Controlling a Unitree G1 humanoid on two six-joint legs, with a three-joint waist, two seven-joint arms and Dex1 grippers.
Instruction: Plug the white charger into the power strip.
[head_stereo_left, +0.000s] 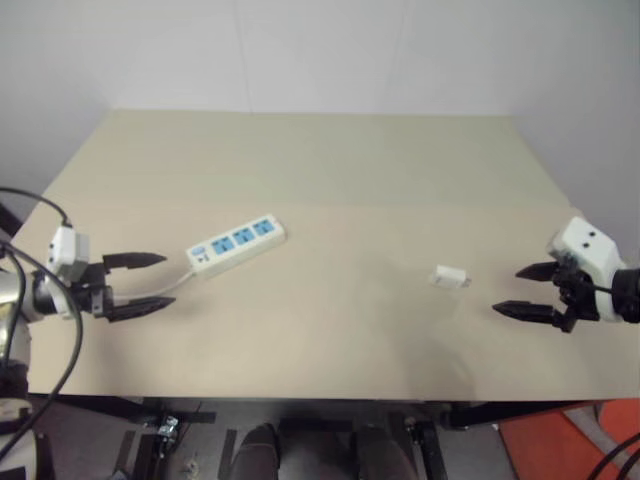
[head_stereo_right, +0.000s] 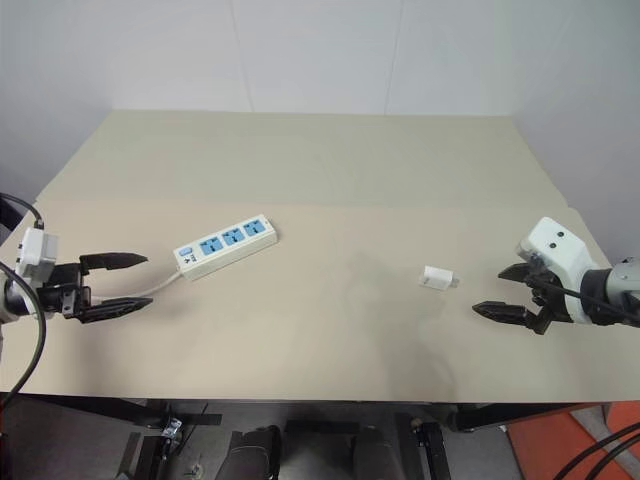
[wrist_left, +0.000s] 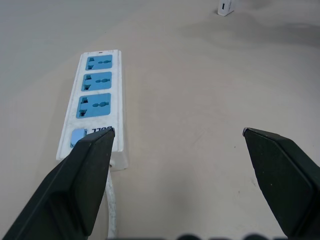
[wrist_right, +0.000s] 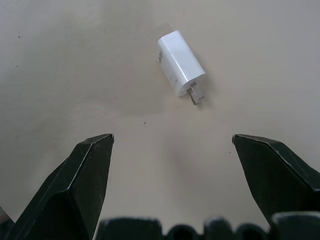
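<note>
Both sets of jaws stood spread and empty. The right gripper (head_stereo_right: 502, 290) hung at three o'clock of the white charger (head_stereo_right: 437, 278), which lay on the desk (head_stereo_right: 330, 180), prongs apparently toward it. The left gripper (head_stereo_right: 115, 282) hovered by the cord end of the power strip (head_stereo_right: 226, 244), lying at nine o'clock of the charger, well apart.

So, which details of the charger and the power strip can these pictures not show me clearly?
- Small white boxy charger: prong count unclear, right wrist view; they overlap.
- Long white power strip with blue sockets: switch end partly behind a left finger, left wrist view.
- Its white cord: cut off by the picture edge.
</note>
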